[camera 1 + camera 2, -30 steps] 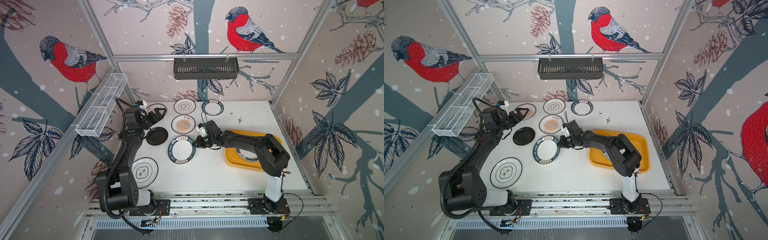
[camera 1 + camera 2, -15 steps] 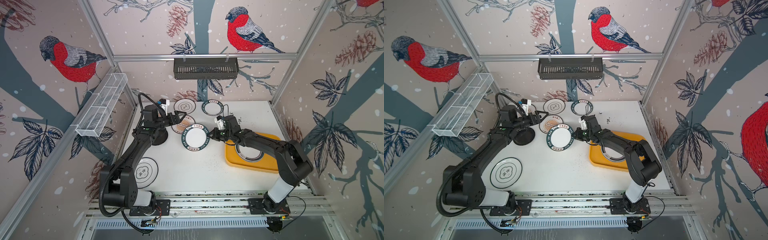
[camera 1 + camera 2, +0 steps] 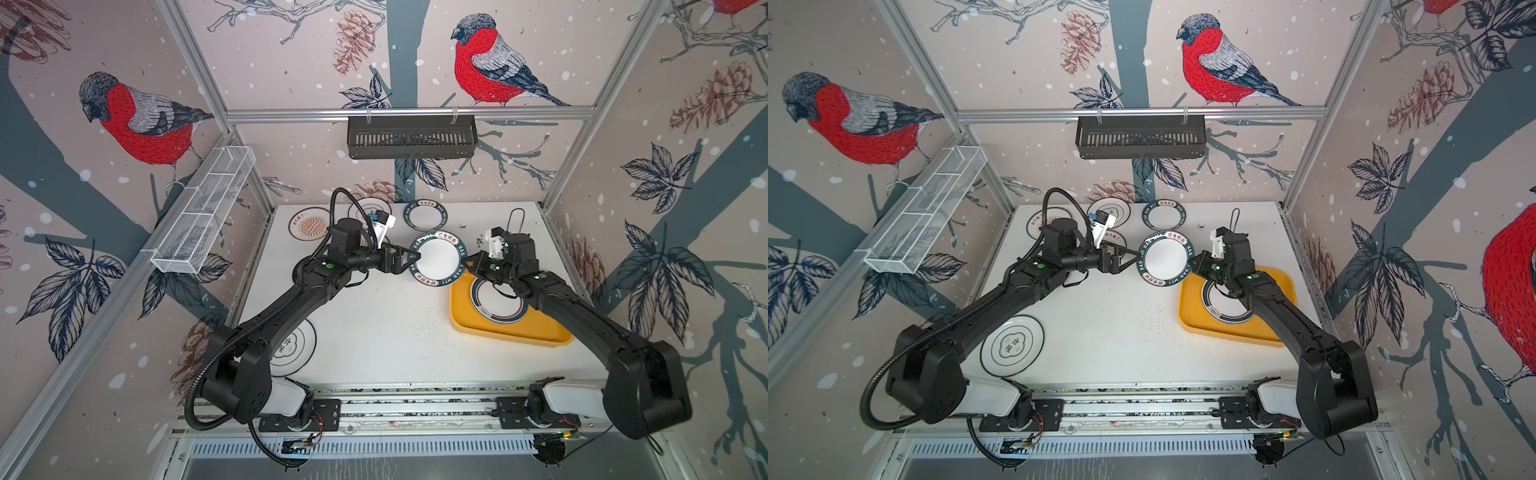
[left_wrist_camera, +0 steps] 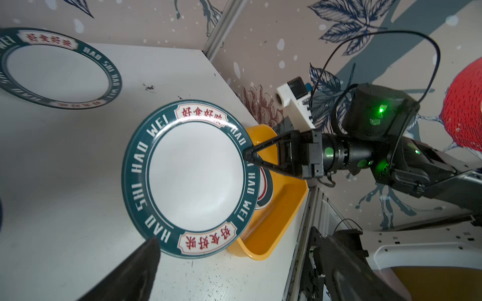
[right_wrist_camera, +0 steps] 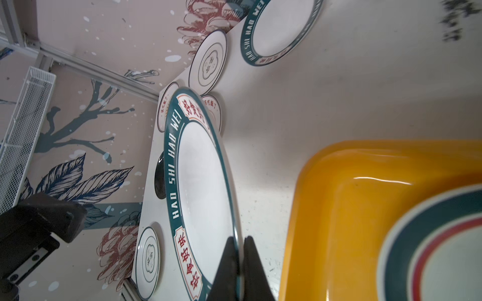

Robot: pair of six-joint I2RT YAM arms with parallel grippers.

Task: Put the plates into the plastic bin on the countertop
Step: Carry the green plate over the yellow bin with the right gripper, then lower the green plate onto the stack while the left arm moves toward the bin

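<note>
Bird-and-pinecone wallpaper all round, white speckled countertop [image 3: 374, 332] in the middle. The yellow plastic bin [image 3: 461, 320] sits on it, so I'm placing everything off the bin.

One binned plate [image 3: 496, 299] with a green rim lies flat inside, toward the end nearest the left arm. The right arm stretches across the bin and covers part of that plate's rim.

Just off the bin's far corner on that same side, the held plate [image 3: 438, 259], another green "HAO SHI HAO WEI" one, is up off the countertop. The right gripper [image 5: 239, 243] is pinched tight on its edge facing the bin. The right wrist view shows both fingers [image 5: 225, 268] clamped either side of the rim. From the left wrist view the held plate blocks the bin's corner and some of the binned plate.

The left gripper [image 3: 412, 262] sits at the held plate's other edge, away from the bin, with its jaws spread wide. Can't tell if it touches the rim.

Beyond the bin toward the back wall are a back green-rimmed plate [image 3: 428, 214], a flower-outline plate [image 3: 1115, 207] partly behind the left arm's cable, and a sunburst plate [image 3: 309, 224]. Well away from the bin on the left arm's side, a black plate [image 5: 159, 179] is mostly buried under that arm. A front flower-outline plate [image 3: 1013, 345] pokes out from under it too. The black slotted basket [image 3: 411, 137] and white wire basket [image 3: 203, 220] hang up on the frame, nowhere near the bin.
</note>
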